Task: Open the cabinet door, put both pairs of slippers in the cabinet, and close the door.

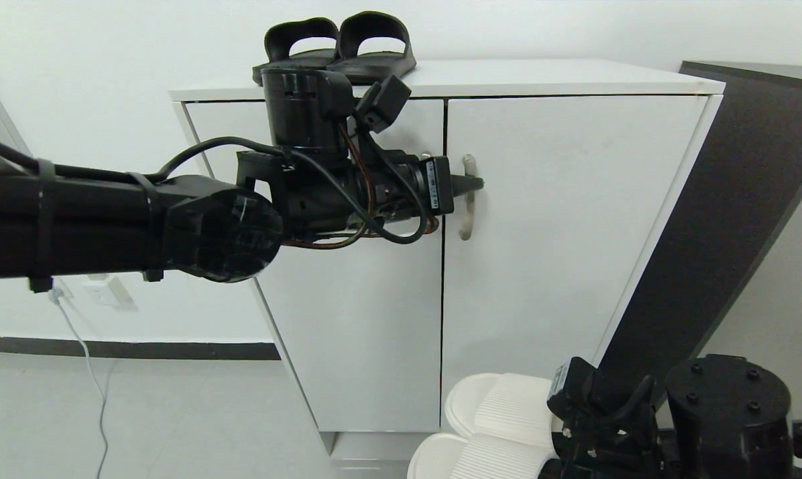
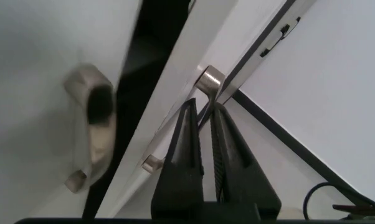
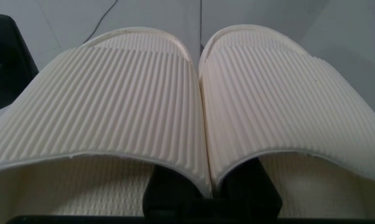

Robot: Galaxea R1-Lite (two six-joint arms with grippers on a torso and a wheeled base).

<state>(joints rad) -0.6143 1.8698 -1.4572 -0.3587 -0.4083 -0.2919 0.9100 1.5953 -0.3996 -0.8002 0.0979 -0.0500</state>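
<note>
Pinching door handle, left jaws nearly closed; right jaws clamp white slippers.

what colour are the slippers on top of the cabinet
Black slippers; head view shows them best.

Soft, even indoor light falls bright on the white two-door cabinet, its sides leaning inward toward the floor under the head camera's wide lens. The overhanging top lays a thin shadow along the doors' upper edge. The ribbed cream slippers are lit from above, each ridge faintly shaded and the hollows beneath their straps dark. On the cabinet top, the black rubber slippers show barely a sheen.
</note>
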